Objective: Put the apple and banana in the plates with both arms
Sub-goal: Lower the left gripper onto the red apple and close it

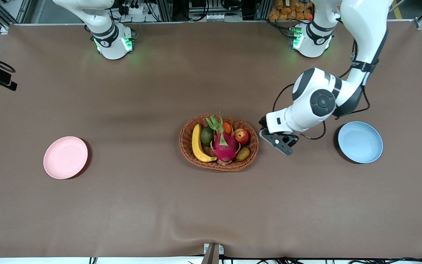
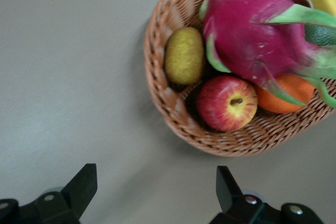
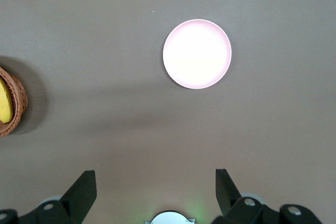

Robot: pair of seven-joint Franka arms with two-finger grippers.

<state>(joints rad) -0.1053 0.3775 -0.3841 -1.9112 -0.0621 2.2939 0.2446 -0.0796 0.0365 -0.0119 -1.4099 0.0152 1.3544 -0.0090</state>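
The apple (image 1: pixel 241 136) and the banana (image 1: pixel 197 143) lie in the brown wicker basket (image 1: pixel 218 167) at the table's middle. My left gripper (image 1: pixel 282 143) is open and empty over the bare table, between the basket and the light blue plate (image 1: pixel 360 142). In the left wrist view the apple (image 2: pixel 227 103) lies just inside the basket rim (image 2: pixel 173 103), ahead of the open left gripper (image 2: pixel 156 187). My right gripper (image 3: pixel 156 187) is open and empty, high over the table near its own base; the pink plate (image 3: pixel 197 53) shows below it. The pink plate (image 1: pixel 65 157) lies toward the right arm's end.
The basket also holds a magenta dragon fruit (image 1: pixel 225 145), a small orange fruit (image 1: pixel 227 127), a dark green fruit (image 1: pixel 206 135) and a yellow-brown fruit (image 1: pixel 243 154). The banana's edge (image 3: pixel 4 100) shows in the right wrist view.
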